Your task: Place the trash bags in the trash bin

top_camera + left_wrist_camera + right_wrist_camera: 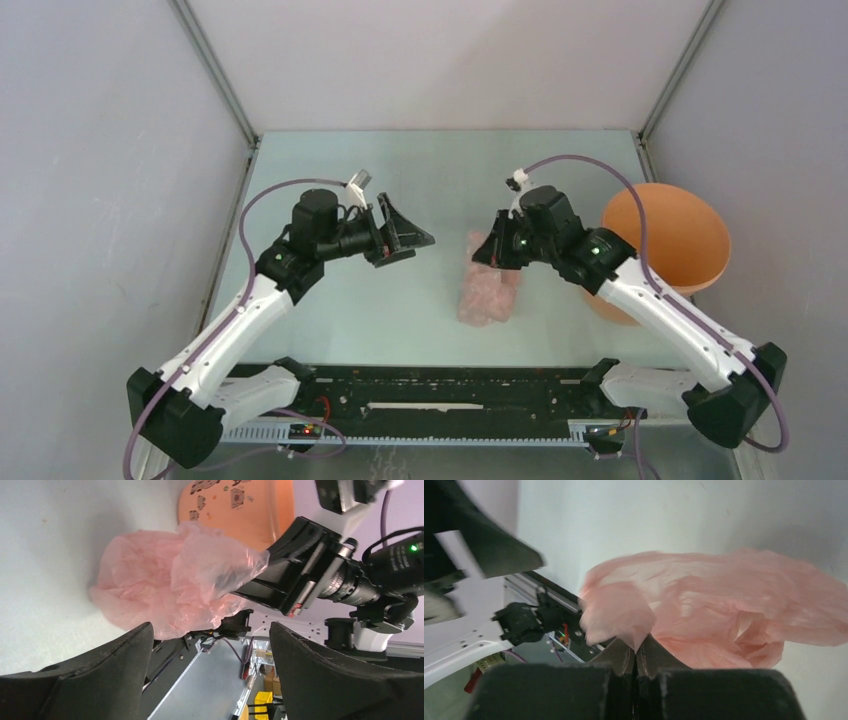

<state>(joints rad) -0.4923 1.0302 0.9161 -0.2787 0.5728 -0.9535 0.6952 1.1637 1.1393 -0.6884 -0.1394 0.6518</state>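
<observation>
Pink trash bag (488,295) pinched by right hand (486,252) — left hand (412,243) spread wide.

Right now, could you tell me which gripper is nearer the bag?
Right. The right gripper pinches the bag, jaws shut; the left gripper, jaws open, hangs apart to its left.
</observation>
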